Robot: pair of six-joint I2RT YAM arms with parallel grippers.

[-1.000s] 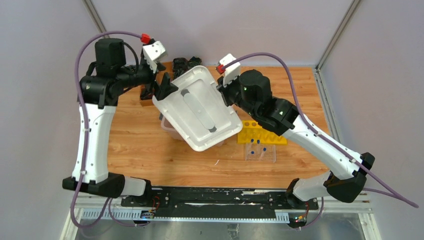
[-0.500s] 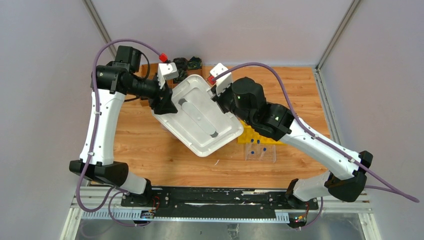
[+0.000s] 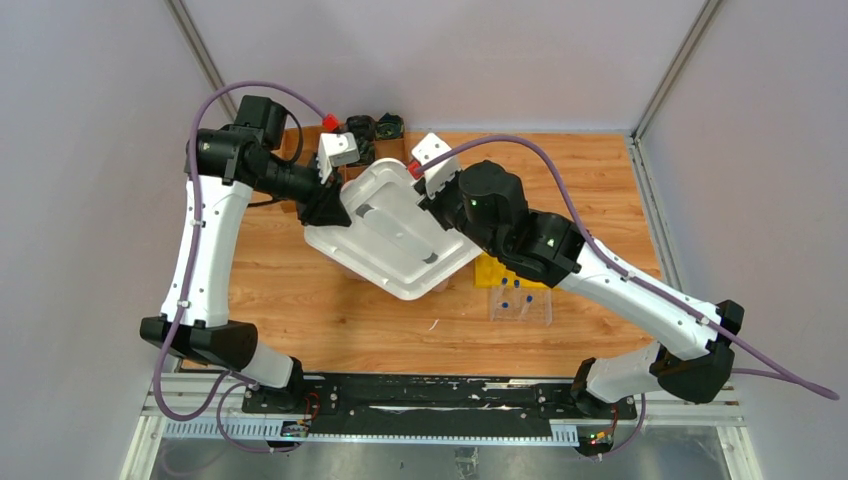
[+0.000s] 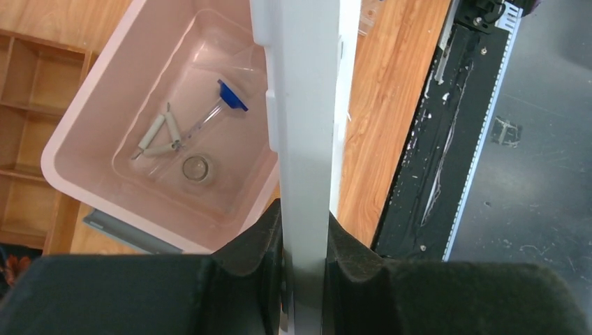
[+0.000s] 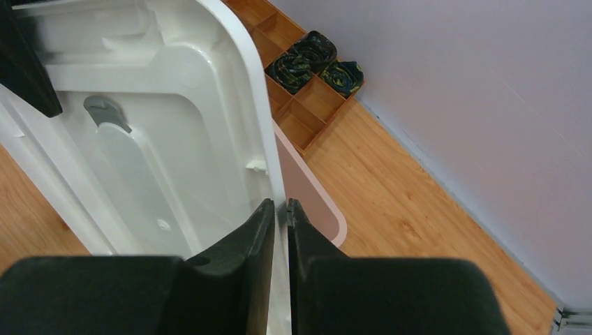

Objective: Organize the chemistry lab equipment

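The left gripper (image 4: pixel 305 241) and right gripper (image 5: pixel 280 223) each pinch a side of the white lid (image 3: pixel 390 235) — two holds, I think, to steady it over the pink bin (image 4: pixel 75 112), toward the tabletop's (image 3: pixel 600 180) back edge — blue-tipped rod (image 4: pixel 216 108) inside.

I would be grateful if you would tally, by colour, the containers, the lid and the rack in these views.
pink bin: 1
white lid: 1
yellow tube rack: 1
clear tray: 1
brown compartment box: 1
Total: 5
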